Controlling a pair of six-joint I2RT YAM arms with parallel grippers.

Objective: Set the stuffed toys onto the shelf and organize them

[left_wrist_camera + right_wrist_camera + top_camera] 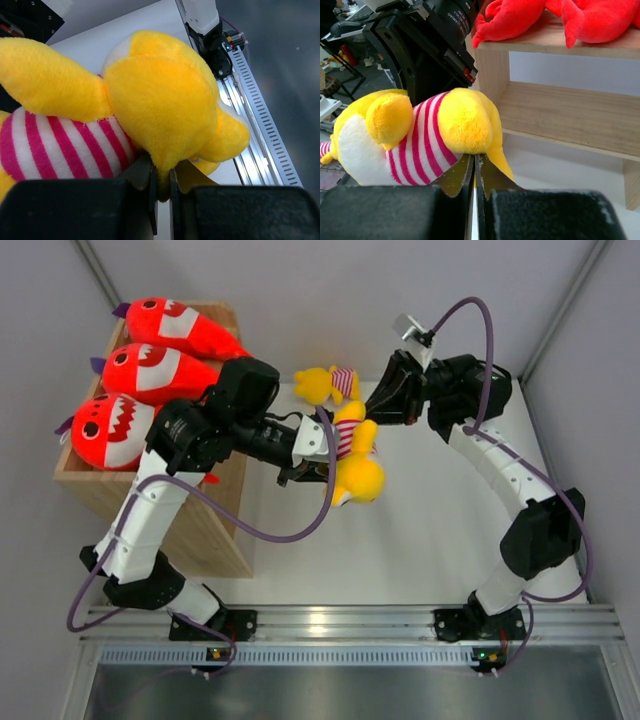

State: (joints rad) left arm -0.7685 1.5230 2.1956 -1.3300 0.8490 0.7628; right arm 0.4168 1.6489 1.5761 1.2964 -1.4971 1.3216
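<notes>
Only our left gripper (161,182) pinches the yellow striped plush (358,478); we should keep hold of it while swinging it to the shelf (215,540)

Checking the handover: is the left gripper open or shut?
Shut: the left gripper pinches the striped yellow plush, jaws almost touching around its fabric. The right gripper is shut empty beside it.

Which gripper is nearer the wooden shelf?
Left. The left gripper, shut on the striped yellow plush toy, is just off the side of the wooden shelf; the right gripper is shut empty beside the same toy, farther away.
</notes>
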